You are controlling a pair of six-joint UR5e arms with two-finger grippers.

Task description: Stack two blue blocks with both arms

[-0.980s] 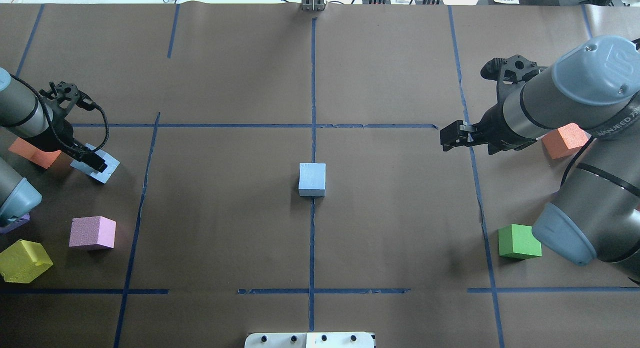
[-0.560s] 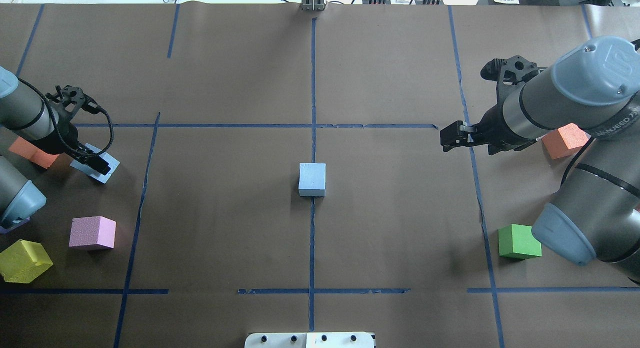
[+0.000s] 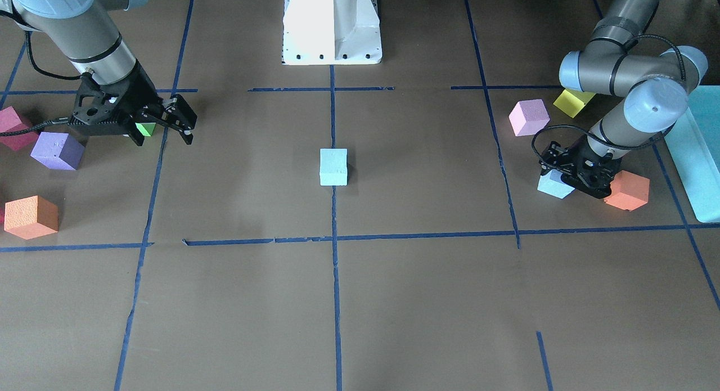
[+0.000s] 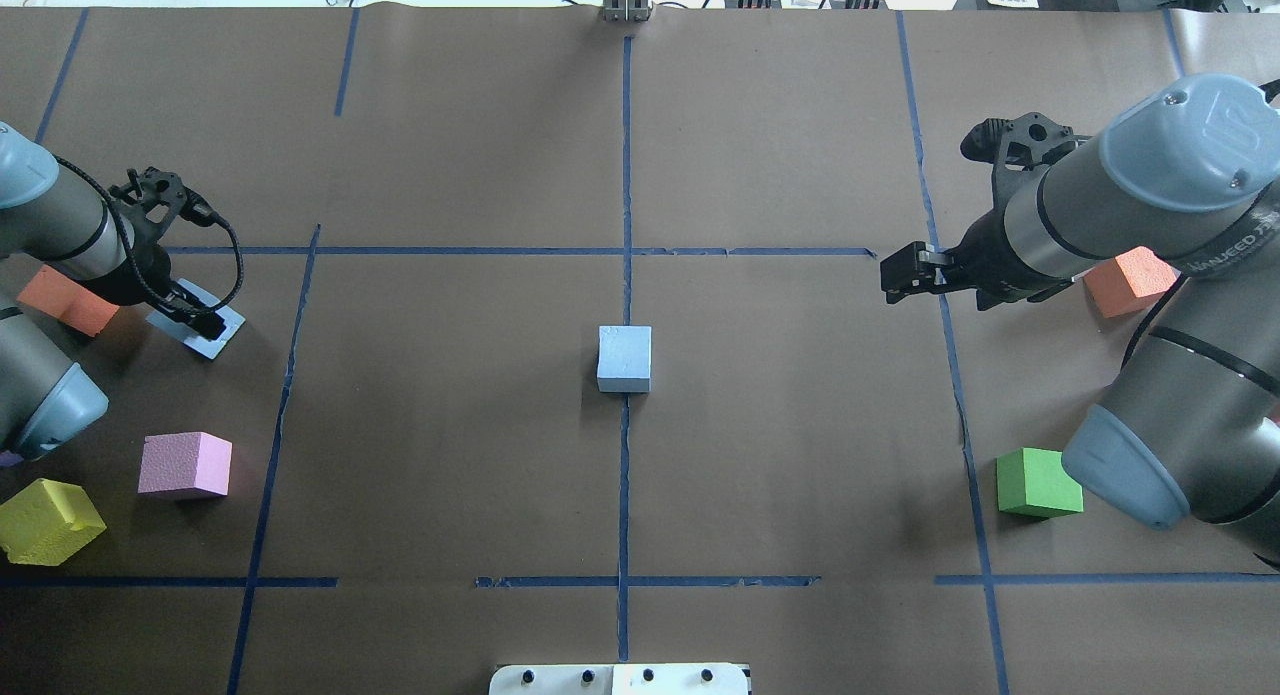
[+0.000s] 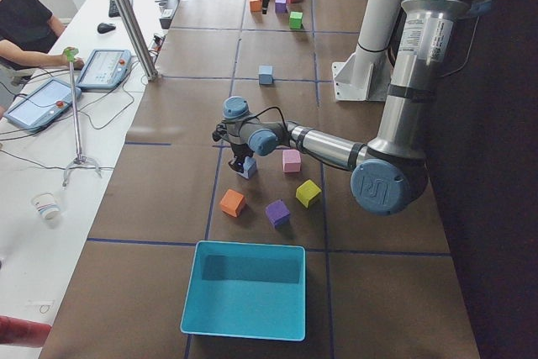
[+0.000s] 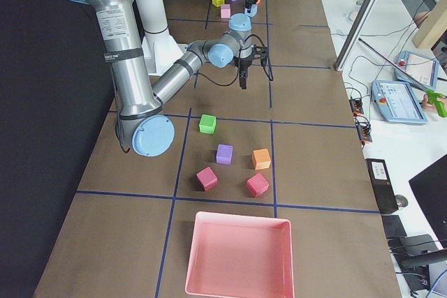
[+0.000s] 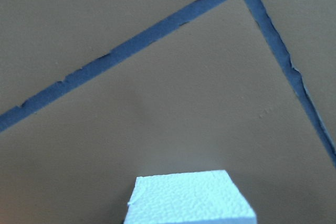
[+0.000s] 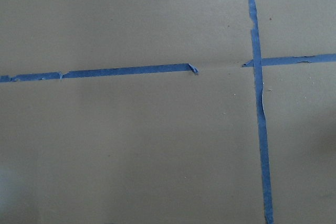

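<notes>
One pale blue block (image 4: 624,357) sits alone at the table's centre on the middle tape line; it also shows in the front view (image 3: 333,166). The second blue block (image 4: 222,341) is at the far left, under my left gripper (image 4: 205,325). The left gripper comes straight down on it and is closing on it, low over the table, as the front view (image 3: 565,180) also shows. The left wrist view shows the block's top (image 7: 189,200) at the bottom edge. My right gripper (image 4: 892,275) is open and empty, hovering right of centre.
An orange cube (image 4: 65,300) lies just left of the second blue block, with pink (image 4: 185,465) and yellow (image 4: 48,520) cubes nearer me. Green (image 4: 1038,483) and orange (image 4: 1130,278) cubes lie by my right arm. A turquoise box (image 3: 697,154) lies beyond my left arm.
My left arm has swung slightly to the right, and the blue block under its gripper has shifted a little with it. The right arm and the centre block have not moved.
</notes>
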